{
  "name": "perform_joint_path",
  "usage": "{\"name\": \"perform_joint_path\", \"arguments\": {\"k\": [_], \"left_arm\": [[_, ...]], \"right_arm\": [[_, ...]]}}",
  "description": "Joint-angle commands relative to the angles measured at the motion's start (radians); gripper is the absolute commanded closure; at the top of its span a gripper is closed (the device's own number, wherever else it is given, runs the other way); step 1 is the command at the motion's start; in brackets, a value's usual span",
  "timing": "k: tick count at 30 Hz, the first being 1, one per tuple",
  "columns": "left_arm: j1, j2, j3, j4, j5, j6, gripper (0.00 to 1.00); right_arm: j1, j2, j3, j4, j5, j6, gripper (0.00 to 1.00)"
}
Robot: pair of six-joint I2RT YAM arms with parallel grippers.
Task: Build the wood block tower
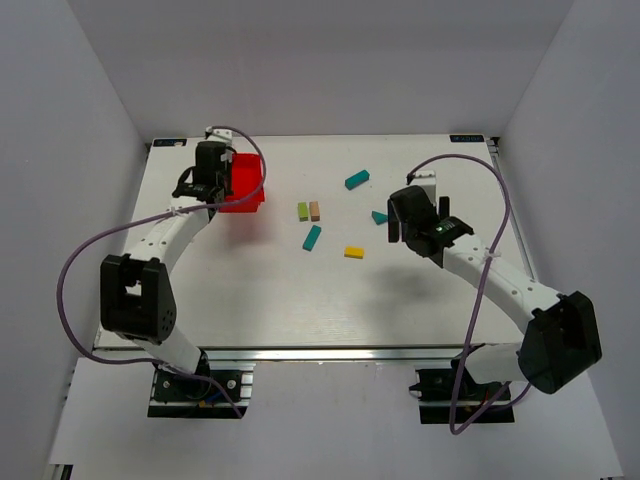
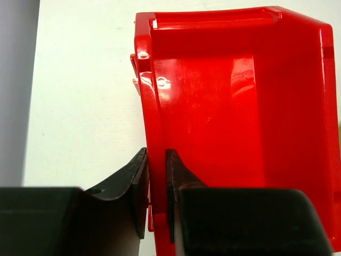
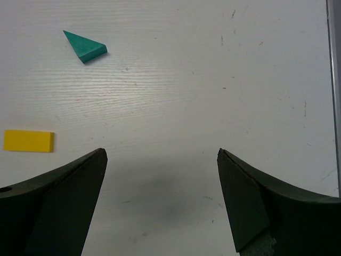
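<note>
Red plastic bin [image 2: 213, 106], far-left corner: left gripper [image 2: 157, 160] pinches its wall, carrying it above the table; right gripper [image 3: 161, 154] gapes near teal triangular wooden block [image 3: 84, 45].

The white counter [image 1: 250, 300] carries loose wooden blocks lying flat: a green block [image 1: 302, 211] just beside a tan block [image 1: 315, 210], a teal bar [image 1: 312, 237], a yellow block [image 1: 353, 252], a teal wedge [image 1: 379, 217], and a second teal bar [image 1: 356, 180] farther back. A red bin [image 1: 245, 185] is at its far left.
</note>
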Motion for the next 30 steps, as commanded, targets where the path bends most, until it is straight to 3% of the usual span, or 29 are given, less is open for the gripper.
{"name": "perform_joint_path", "arguments": {"k": [1,12,17,22,25,30], "left_arm": [[0.062,0.035,0.077,0.019,-0.050,-0.264,0.99],[0.268,0.168,0.120,-0.097,-0.176,-0.548,0.97],[0.305,0.240,0.177,-0.186,-0.280,-0.660,0.95],[0.340,0.313,0.266,-0.281,-0.292,-0.778,0.80],[0.345,0.319,0.251,-0.285,-0.274,-0.854,0.76],[0.355,0.389,0.333,-0.446,-0.280,-0.973,0.71]], "right_arm": [[-0.002,0.048,0.070,0.038,-0.006,0.020,0.11],[-0.003,0.256,0.214,0.034,-0.058,0.063,0.11],[-0.003,0.340,0.272,0.045,-0.096,0.072,0.11],[-0.002,0.441,0.372,0.004,-0.130,0.077,0.11],[0.000,0.478,0.403,-0.018,-0.133,0.088,0.11],[-0.002,0.480,0.383,-0.010,-0.141,0.100,0.11]]}}
